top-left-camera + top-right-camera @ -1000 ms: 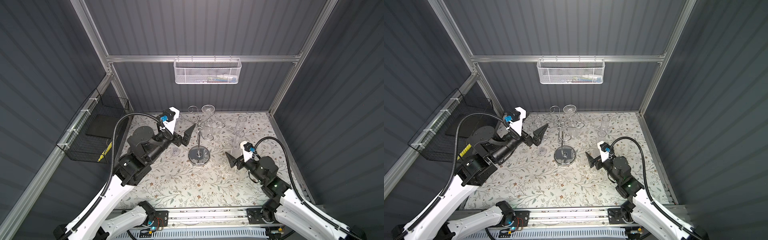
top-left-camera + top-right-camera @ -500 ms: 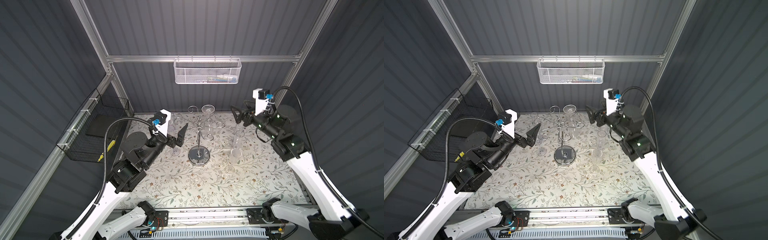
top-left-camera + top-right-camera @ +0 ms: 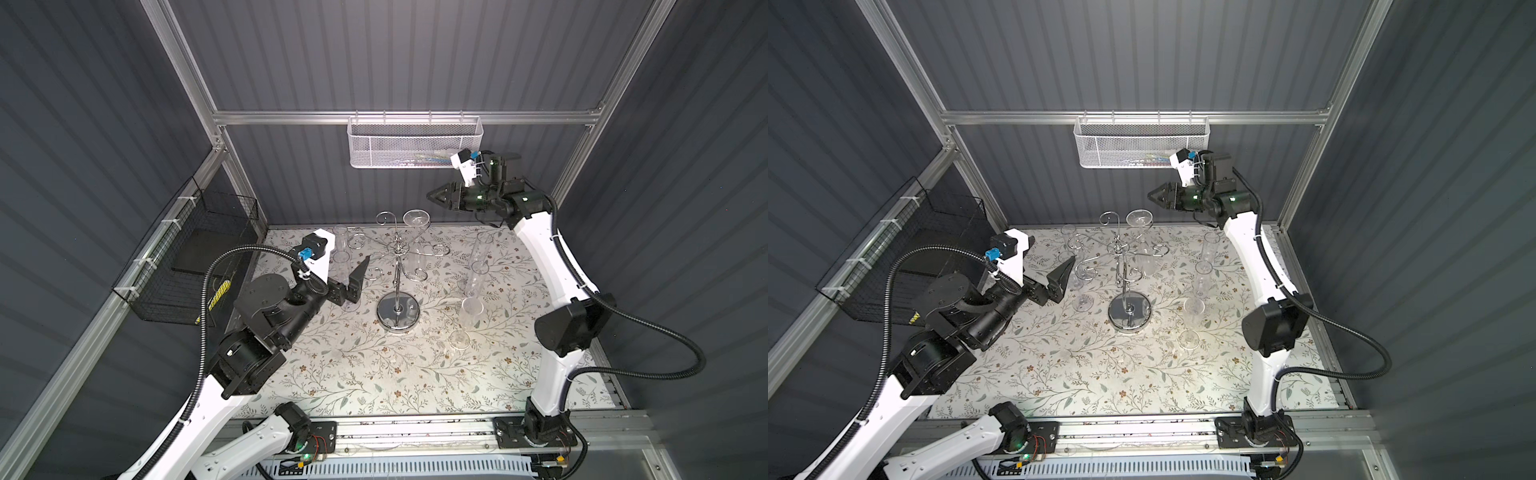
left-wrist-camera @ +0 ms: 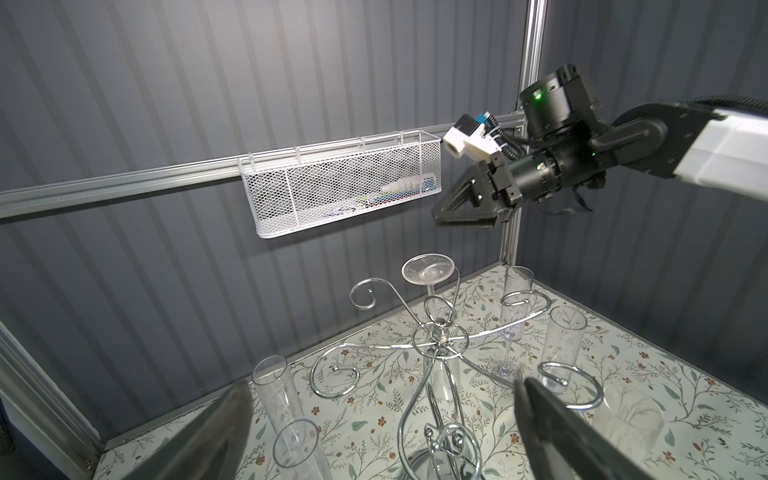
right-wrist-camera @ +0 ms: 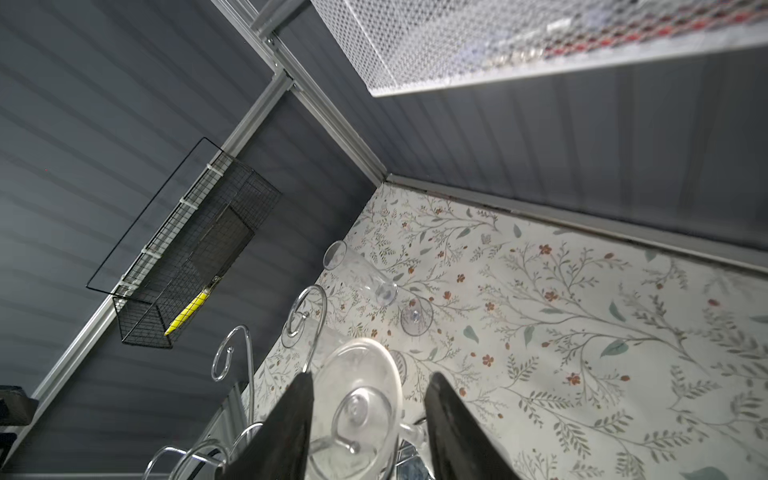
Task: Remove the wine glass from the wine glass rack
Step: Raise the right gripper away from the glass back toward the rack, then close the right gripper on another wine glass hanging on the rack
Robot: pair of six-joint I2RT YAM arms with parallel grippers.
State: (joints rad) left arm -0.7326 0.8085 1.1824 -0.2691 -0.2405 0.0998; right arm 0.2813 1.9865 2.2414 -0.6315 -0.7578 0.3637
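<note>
The chrome wine glass rack (image 3: 398, 312) (image 3: 1129, 313) stands mid-table in both top views. A clear wine glass hangs upside down from one back arm, its round foot (image 3: 415, 217) (image 3: 1138, 217) (image 4: 428, 270) uppermost. My right gripper (image 3: 430, 195) (image 3: 1151, 194) hovers just right of and above that foot, apart from it. In the right wrist view the right gripper (image 5: 370, 375) has a gap between its jaws, and the foot (image 5: 357, 399) shows through that gap. My left gripper (image 3: 353, 282) (image 4: 380, 384) is wide open and empty, left of the rack.
Several clear flutes stand on the floral table: two by the left gripper (image 3: 340, 245), others right of the rack (image 3: 481, 249) (image 3: 471, 308). A white mesh basket (image 3: 415, 145) hangs on the back wall just above the right gripper. A black wire basket (image 3: 187, 266) hangs on the left wall.
The right arm has risen from low over the table to the back, beside the hanging glass's foot, and its jaws have narrowed. The left gripper has drawn back slightly to the left.
</note>
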